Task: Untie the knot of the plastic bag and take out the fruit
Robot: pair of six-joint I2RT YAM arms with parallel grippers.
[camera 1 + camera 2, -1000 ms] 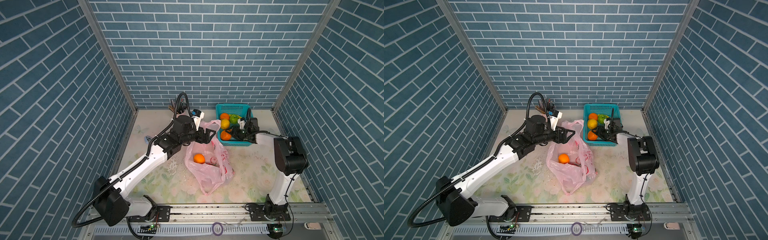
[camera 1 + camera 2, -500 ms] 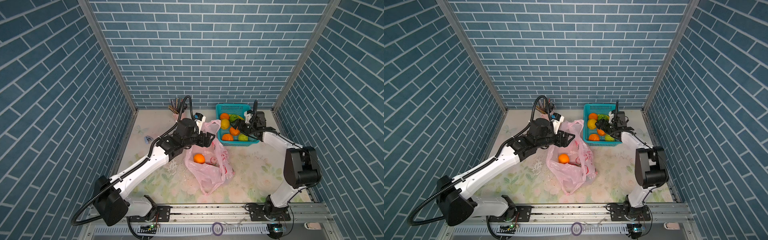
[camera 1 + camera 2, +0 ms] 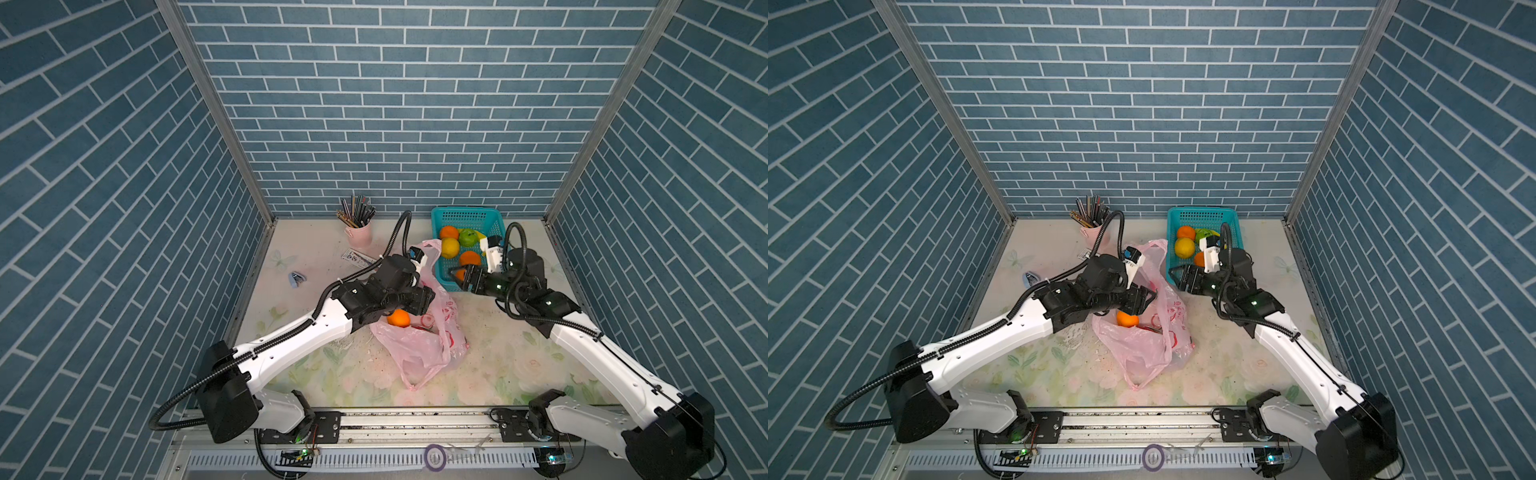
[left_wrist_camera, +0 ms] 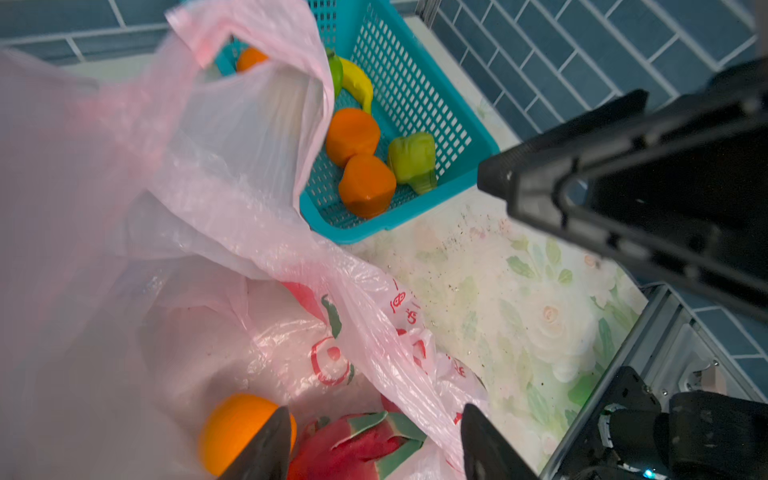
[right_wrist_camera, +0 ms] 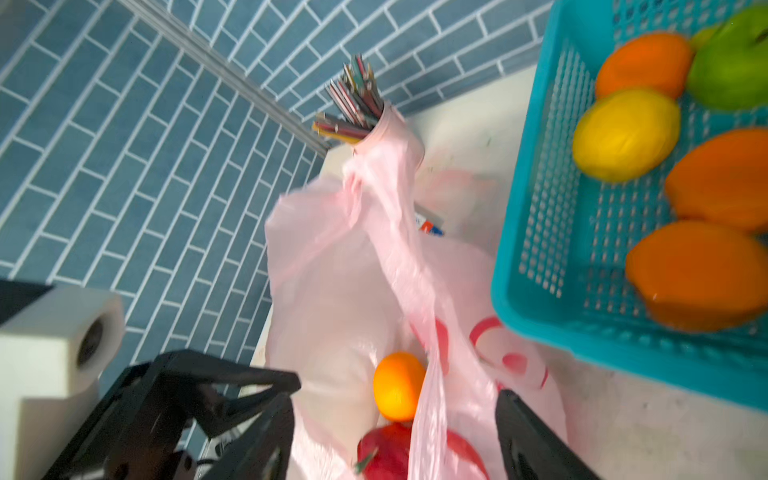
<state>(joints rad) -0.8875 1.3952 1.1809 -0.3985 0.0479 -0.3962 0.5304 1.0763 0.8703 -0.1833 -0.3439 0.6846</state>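
Though bag (image 3: 419,353) is open, orange (image 3: 398,318), dragon fruit (image 4: 349,449) left inside, others in 1-o'clock basket (image 3: 465,212); L gripper (image 4: 374,411), R gripper (image 5: 395,395) jaws wide.

left arm (image 3: 299,336), right arm (image 3: 602,357): white links, black joints, corrugated black cable hoses, green LEDs.

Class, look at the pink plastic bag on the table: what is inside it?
An orange and a magenta dragon fruit lie inside the plastic bag. The left arm and crumpled film cover the rest, so any further fruit cannot be seen.
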